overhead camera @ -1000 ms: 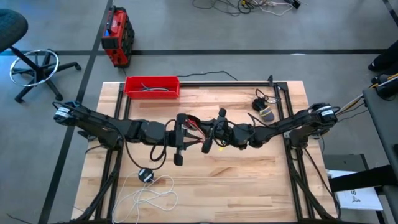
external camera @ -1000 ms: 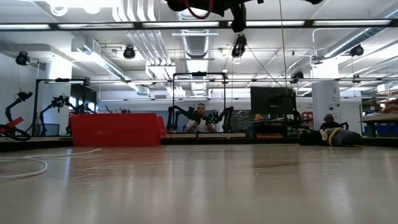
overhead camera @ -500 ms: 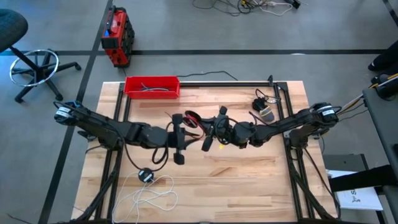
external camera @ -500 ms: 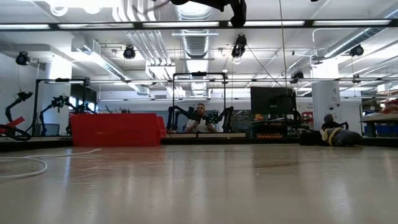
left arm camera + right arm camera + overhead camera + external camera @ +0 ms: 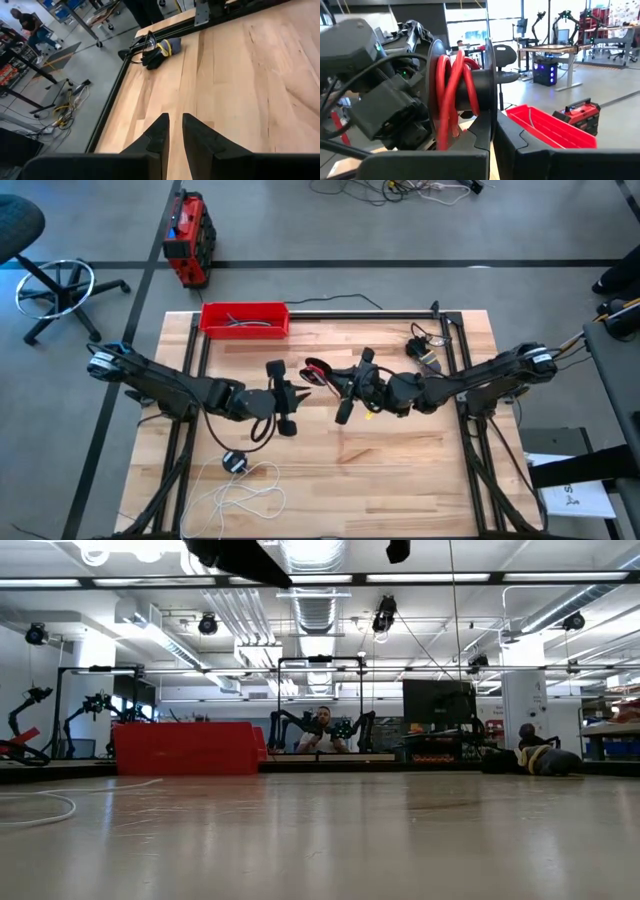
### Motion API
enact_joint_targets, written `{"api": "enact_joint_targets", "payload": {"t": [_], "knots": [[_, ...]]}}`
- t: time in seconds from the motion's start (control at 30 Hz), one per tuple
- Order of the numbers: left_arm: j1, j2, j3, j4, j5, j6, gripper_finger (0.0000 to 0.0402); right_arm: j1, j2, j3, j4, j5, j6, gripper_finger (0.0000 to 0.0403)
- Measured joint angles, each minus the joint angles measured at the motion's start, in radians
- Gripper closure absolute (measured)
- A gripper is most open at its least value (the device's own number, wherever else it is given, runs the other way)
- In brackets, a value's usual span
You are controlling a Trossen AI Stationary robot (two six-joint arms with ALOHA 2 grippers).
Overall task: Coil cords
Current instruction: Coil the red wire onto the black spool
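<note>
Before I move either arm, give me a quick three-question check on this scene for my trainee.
1. True or false: the long white floppy cord lies loose on the wooden table.
2. Which gripper holds the thin red cord, wound between two round black discs? A: left. B: right. C: neither.
3. Fill in: the left gripper, fingers slightly open, holds ____.

Key: 1 true. 2 B, the right gripper. 3 nothing.

- Wooden table (image 5: pixel 400 470), pale planks, black frame along edges.
- Red tray (image 5: pixel 245 319) at far left edge, light grey cables inside.
- White cord (image 5: pixel 245 495) loose at near left, black disc (image 5: pixel 234 462) at its end.
- Dark bundle (image 5: pixel 425 352) near far right corner.
</note>
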Motion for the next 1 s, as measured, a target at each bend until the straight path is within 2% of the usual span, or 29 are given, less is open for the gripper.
{"api": "enact_joint_targets", "payload": {"t": [0.1,0.23,0.3,0.4,0.5,0.67,0.87,1.0], "knots": [[0.002,0.0,-0.049,0.112,0.022,-0.002,0.0354,0.002,-0.027,0.0,-0.041,-0.001,-0.001,0.0403],[0.016,0.0,-0.158,0.402,0.084,0.024,0.0351,0.004,-0.044,0.0,-0.067,0.0,-0.012,0.0403],[0.039,0.0,-0.223,0.583,0.176,0.018,0.0351,0.005,-0.049,0.0,-0.069,0.0,-0.014,0.0403],[0.091,0.001,-0.322,0.834,0.367,-0.036,0.0351,0.007,-0.053,0.0,-0.069,0.0,-0.026,0.0403],[0.14,0.028,-0.397,1.029,0.474,-0.111,0.0343,0.007,-0.053,0.0,-0.069,0.0,-0.039,0.0403],[0.183,0.134,-0.394,1.091,0.551,-0.224,0.0311,0.007,-0.055,-0.001,-0.055,0.0,-0.081,0.0403],[0.225,0.338,-0.268,1.106,0.766,-0.354,0.0249,0.007,-0.055,-0.001,-0.055,-0.024,-0.103,0.0403],[0.231,0.455,-0.207,1.195,0.865,-0.391,0.0203,0.01,-0.055,-0.001,-0.068,-0.027,-0.103,0.0403]]}}
